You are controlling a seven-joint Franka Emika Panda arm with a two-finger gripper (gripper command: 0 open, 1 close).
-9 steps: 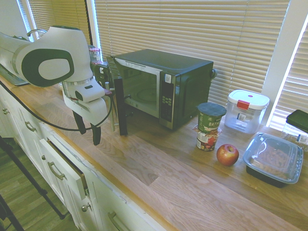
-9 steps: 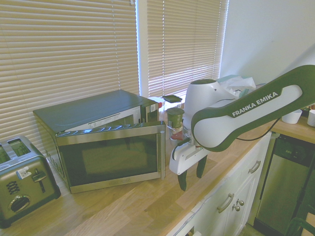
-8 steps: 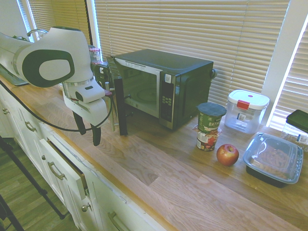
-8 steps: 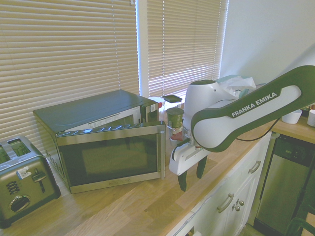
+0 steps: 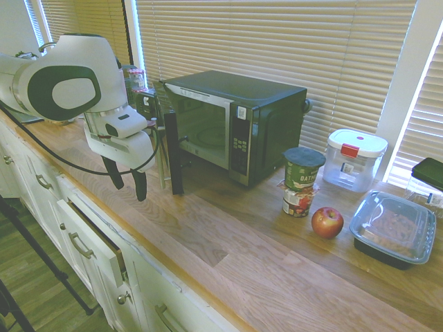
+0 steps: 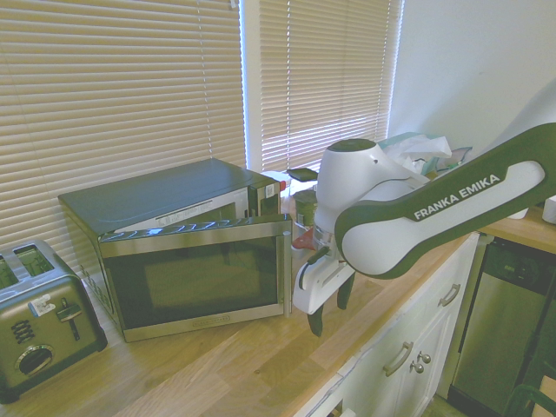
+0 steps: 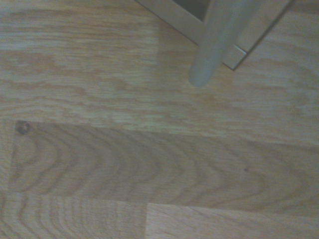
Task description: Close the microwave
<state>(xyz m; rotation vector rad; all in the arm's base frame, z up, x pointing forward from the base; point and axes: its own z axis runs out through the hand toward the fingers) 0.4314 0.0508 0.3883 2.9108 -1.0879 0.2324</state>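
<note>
While the microwave (image 5: 242, 100) sits around the middle of the first exterior view, back by the blinds (image 5: 297, 41), its door (image 6: 195, 282) is hanging well open, so it's definitely not closed. From the second exterior view it takes up the left half, with the dark door glass facing me. The door's handle (image 7: 214, 50) shows up in the wrist view as a blurry pale bar, over the wood of the tabletop (image 7: 124, 164).

The fingers (image 5: 127, 188) are apart with nothing between them, pointing down over the tabletop, just beside the door's free edge and not gripping it. The white arm (image 5: 66, 86) comes in from the upper left of the first exterior view, and from the right in the other.

Right of the microwave there's an oatmeal cup (image 5: 303, 173) stacked on another cup (image 5: 297, 200), then a red apple (image 5: 327, 223) near them. A clear tub with a white lid (image 5: 354, 160) stands behind, and a food container with a see-through lid (image 5: 393, 225) is over at the right. Down at the lower left, one drawer (image 5: 93, 242) is pulled partway out. Oh, and a toaster (image 6: 45, 321) sits beside the microwave, lower left of the second exterior view.
</note>
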